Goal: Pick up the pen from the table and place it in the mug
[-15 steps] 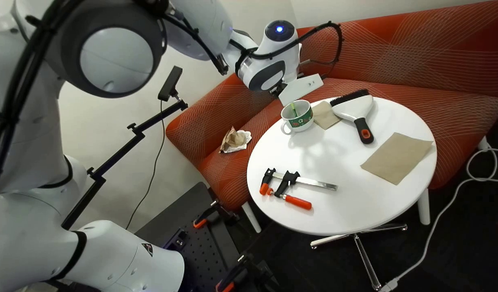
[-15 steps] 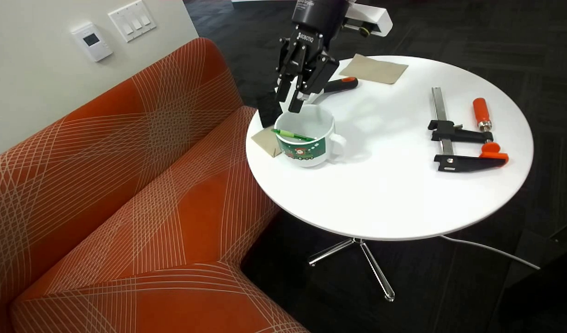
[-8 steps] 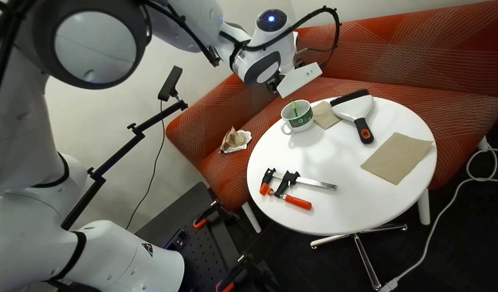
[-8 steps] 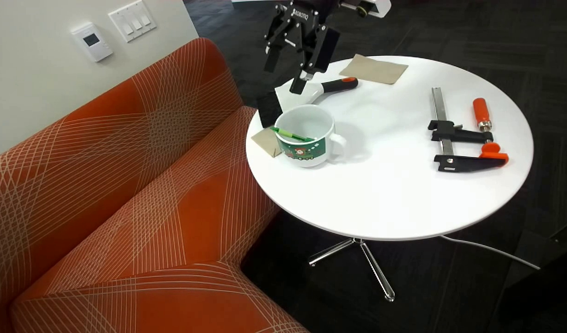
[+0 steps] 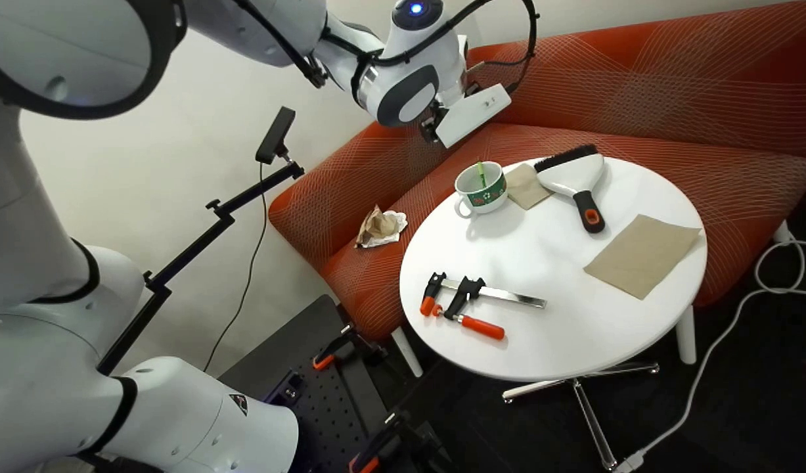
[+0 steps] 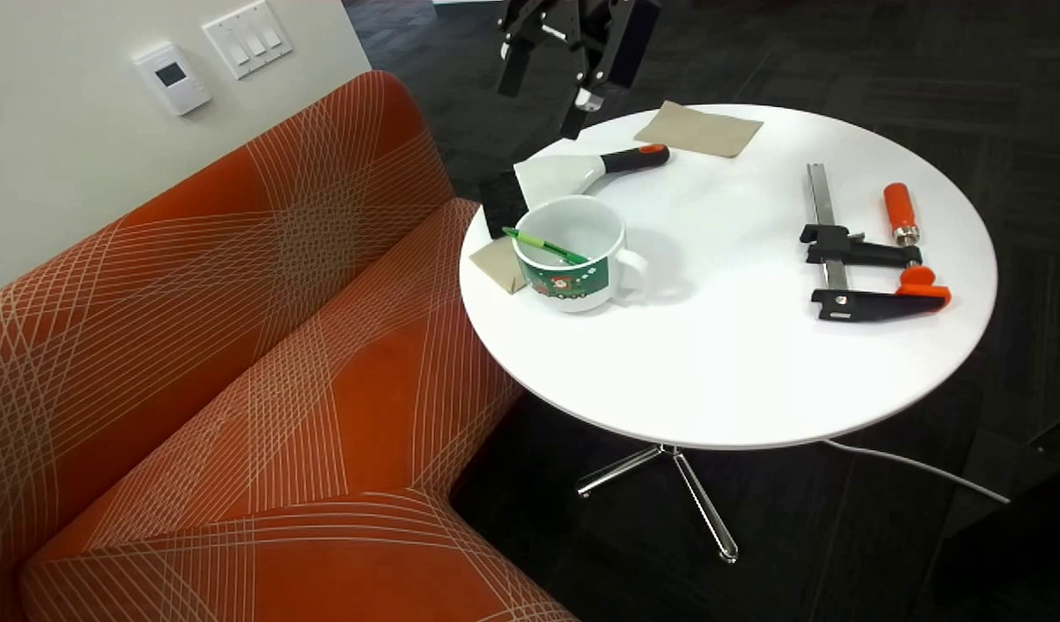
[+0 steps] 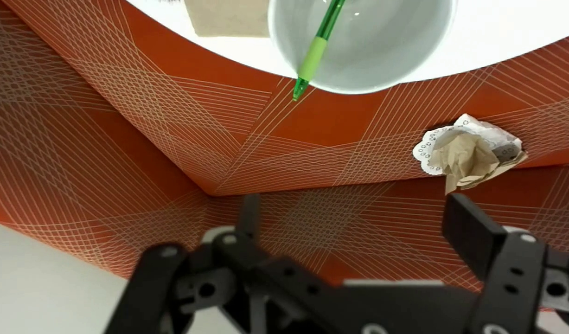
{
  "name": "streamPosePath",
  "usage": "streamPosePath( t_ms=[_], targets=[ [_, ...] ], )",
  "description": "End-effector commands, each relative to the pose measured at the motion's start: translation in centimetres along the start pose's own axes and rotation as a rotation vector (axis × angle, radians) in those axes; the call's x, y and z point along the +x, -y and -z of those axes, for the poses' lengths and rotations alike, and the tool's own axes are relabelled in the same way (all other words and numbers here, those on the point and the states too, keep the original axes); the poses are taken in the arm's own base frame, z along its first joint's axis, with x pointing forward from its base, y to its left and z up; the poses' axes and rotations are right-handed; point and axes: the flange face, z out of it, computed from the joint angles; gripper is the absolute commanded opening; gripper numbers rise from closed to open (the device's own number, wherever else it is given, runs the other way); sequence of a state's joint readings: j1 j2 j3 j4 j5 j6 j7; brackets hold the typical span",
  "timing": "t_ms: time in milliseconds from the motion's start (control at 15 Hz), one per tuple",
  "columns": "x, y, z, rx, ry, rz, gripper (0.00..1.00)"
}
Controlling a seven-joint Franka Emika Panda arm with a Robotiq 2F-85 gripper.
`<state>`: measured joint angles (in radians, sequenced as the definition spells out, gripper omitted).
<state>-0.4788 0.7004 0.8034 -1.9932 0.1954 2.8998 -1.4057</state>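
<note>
Robotiq gripper (image 6: 540, 114) cropped by the top edge in an exterior view; mostly masked by the white panel (image 5: 473, 115) in an exterior view. Wrist view: fingers (image 7: 472, 231) spread wide, empty, clear of the mug (image 6: 573, 281). Green pen (image 7: 314, 58) sits inside that mug, tilted, one end poking over the rim; the other end and part of the mug run off the top of the wrist view. Mug upright on the round white table (image 6: 728, 345). Just beside it: brown napkin (image 6: 499, 265), partly hidden behind the mug in an exterior view; bench brush (image 6: 555, 175) near. Farther off: bar clamp (image 5: 468, 289), second brown napkin (image 5: 642, 256). Beyond: orange sofa (image 6: 262, 302) bearing crumpled paper (image 7: 465, 155).
</note>
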Motion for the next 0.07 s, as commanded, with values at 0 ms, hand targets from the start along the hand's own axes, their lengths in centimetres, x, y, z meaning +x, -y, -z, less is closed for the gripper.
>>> streamPosePath(
  t_ms=[0],
  targets=[
    [0.03, 0.04, -0.06, 0.001, 0.001, 0.0, 1.0]
  ],
)
